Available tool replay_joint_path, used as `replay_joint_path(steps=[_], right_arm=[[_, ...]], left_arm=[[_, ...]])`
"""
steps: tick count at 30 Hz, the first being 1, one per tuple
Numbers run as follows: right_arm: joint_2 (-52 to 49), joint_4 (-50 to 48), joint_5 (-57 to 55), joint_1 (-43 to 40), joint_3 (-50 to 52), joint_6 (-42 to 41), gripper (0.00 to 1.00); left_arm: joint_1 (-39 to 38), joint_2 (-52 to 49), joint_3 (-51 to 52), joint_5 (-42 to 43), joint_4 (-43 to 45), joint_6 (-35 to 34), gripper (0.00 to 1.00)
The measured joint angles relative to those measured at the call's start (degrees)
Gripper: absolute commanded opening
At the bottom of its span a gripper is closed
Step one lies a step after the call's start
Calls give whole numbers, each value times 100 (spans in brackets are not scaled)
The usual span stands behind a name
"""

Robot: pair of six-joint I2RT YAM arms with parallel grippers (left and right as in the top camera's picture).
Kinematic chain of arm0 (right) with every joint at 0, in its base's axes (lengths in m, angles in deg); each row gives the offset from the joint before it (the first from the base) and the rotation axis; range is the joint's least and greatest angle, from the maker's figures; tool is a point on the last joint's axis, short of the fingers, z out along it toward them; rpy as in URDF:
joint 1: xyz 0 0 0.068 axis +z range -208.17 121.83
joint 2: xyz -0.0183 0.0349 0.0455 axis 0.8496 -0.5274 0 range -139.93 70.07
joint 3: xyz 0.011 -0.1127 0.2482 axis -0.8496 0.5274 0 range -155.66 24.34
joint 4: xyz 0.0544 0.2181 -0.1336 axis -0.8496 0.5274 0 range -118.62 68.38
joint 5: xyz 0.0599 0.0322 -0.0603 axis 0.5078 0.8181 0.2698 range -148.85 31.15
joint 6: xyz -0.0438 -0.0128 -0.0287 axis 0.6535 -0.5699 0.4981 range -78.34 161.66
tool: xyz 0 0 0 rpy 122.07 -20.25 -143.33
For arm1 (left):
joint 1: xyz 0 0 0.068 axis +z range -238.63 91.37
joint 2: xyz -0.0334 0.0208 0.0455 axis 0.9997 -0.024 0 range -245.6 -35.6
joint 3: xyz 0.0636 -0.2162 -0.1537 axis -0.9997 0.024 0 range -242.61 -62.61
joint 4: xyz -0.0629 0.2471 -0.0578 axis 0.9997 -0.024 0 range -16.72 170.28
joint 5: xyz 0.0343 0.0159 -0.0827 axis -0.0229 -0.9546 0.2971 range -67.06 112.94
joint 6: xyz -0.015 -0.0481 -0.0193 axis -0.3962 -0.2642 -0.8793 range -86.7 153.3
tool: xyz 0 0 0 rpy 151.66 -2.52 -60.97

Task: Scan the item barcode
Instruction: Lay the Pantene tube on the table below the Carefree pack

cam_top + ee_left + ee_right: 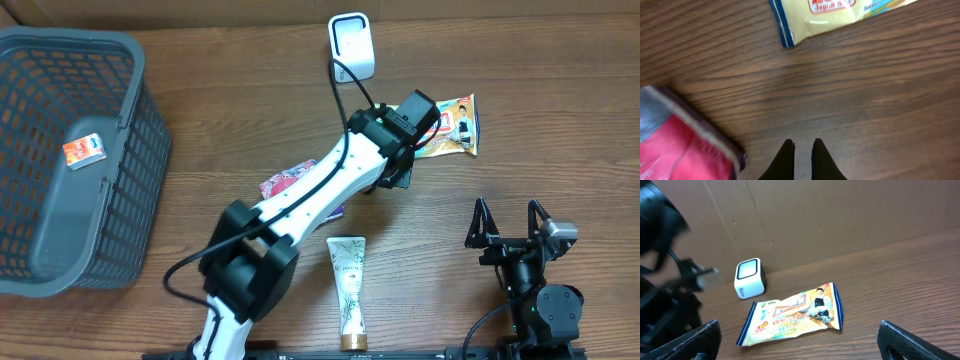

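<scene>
A white barcode scanner (352,45) (750,278) stands at the back of the table. A yellow snack packet (452,128) (825,15) (795,312) lies flat to its right. A pink and purple packet (285,182) (675,145) lies partly under the left arm. My left gripper (802,145) is shut with nothing in it, low over bare wood between the two packets. My right gripper (512,215) (799,325) stands wide open and empty at the front right, facing the yellow packet from a distance.
A cream tube (349,290) lies near the front edge. At the left stands a grey mesh basket (130,200) with a small red pack (84,150) inside. A cardboard wall (840,215) closes off the back of the table.
</scene>
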Motion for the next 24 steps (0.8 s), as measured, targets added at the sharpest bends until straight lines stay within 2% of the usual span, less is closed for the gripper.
replay_joint_path(steps=[3, 5, 7, 10, 12, 13, 14, 17, 19, 24], right_arm=[[0, 2, 0, 0, 0, 0, 100], [0, 0, -2, 0, 0, 0, 100], [0, 2, 0, -2, 0, 0, 100], [0, 2, 0, 0, 0, 0, 100], [0, 2, -2, 0, 0, 0, 100], [0, 4, -2, -2, 0, -2, 100], [0, 4, -2, -2, 0, 0, 100], [0, 2, 0, 0, 0, 0, 100], [0, 4, 0, 0, 0, 0, 100], [0, 0, 0, 0, 0, 0, 100]], left_arm=[[7, -103, 2, 0, 122, 0, 13], [11, -83, 0, 0, 177, 2, 25], [20, -74, 0, -4, 175, 37, 29], [68, -28, 0, -24, -37, 111, 45], [164, 85, -48, -109, -369, 146, 58], [243, 170, -118, -181, -588, 155, 76], [407, 378, -267, -321, -861, 188, 84], [905, 984, -791, -540, -1432, 229, 98], [1379, 1502, -1163, -621, -1633, 243, 100], [3303, 3001, -1762, -758, -1818, 258, 100]])
